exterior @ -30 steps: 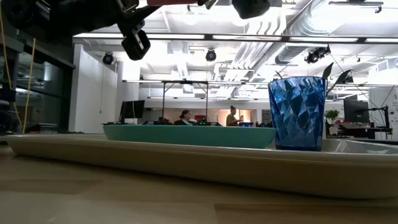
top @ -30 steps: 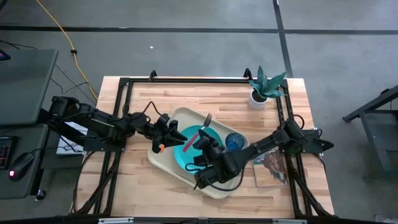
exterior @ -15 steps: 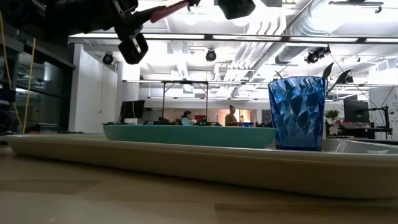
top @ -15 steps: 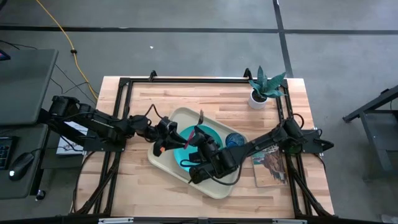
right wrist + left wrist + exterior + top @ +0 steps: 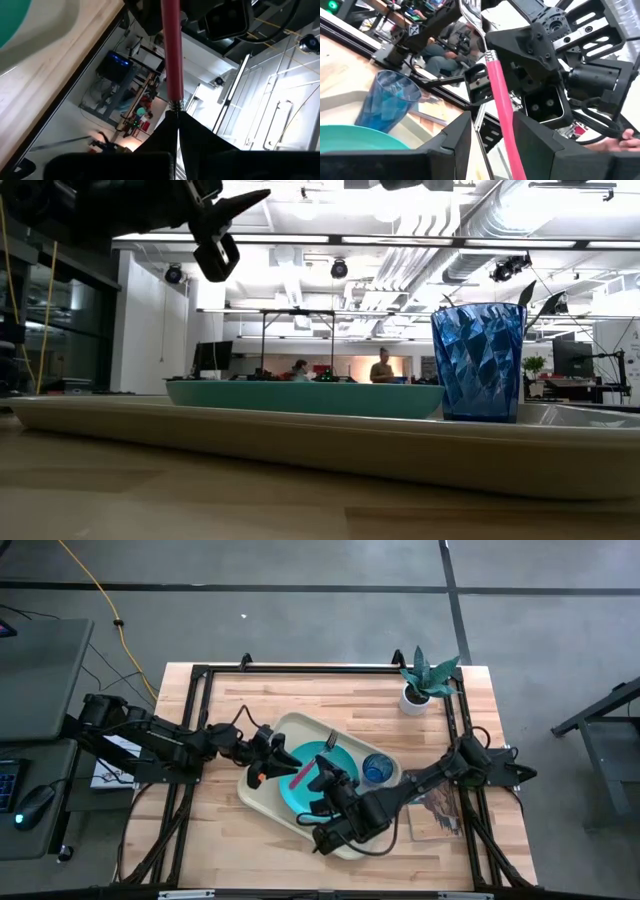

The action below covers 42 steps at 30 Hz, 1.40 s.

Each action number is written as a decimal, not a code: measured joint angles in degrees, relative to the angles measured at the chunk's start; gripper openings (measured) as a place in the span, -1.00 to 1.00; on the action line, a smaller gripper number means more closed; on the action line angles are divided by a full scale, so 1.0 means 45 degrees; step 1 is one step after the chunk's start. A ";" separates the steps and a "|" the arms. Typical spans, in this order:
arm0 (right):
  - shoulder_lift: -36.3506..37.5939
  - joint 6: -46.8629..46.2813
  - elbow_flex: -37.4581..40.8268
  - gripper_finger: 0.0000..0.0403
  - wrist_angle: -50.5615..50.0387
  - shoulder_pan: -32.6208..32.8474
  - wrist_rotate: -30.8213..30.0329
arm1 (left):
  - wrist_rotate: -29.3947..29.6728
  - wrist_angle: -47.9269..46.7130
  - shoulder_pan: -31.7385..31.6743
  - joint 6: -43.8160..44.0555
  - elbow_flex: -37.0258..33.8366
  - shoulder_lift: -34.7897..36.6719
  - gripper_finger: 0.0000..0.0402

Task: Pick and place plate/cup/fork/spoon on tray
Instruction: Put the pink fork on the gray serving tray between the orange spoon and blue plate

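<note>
A pale wooden table (image 5: 250,710) with a black frame stands on a grey floor, and a white pot with a green plant (image 5: 417,690) sits at its far right corner. Near the middle lies the cream tray (image 5: 262,802), holding the teal plate (image 5: 290,793) and, just right of it, the blue cup (image 5: 377,769). Above the plate, the right gripper (image 5: 322,776) is clenched on the metal end of the red-handled fork (image 5: 304,770), which hangs clear of the dishes. The left gripper (image 5: 268,755) is at the tray's left edge with its fingers released around the fork's handle, not yet closed on it; the orange bit there is part of the gripper itself. The step looks like a handover or a lowering of the fork. It should go well if one gripper stays firm until the other has closed, and the fork then comes down level onto bare tray, clear of the cup.
</note>
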<state>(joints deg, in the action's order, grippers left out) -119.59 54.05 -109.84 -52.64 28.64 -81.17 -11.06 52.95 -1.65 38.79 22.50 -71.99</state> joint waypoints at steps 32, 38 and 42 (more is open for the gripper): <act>0.0000 -0.0327 0.0000 -1.00 0.0999 -0.0648 0.1239 | 0.0560 -0.0787 0.0823 -0.0136 0.0442 -0.0004 -0.37; 0.0000 -0.0177 0.0005 -1.00 0.1022 -0.1058 0.1219 | 0.0708 -0.0517 0.1244 0.0005 0.0447 -0.0005 -0.37; 0.0000 0.0262 0.0005 -1.00 0.1692 -0.1140 0.1022 | 0.0711 0.0032 0.1477 0.0010 0.0447 -0.0003 -0.37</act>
<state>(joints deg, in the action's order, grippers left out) -119.59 55.22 -109.82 -45.02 23.51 -76.57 -7.86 53.09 4.99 38.83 24.51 -72.00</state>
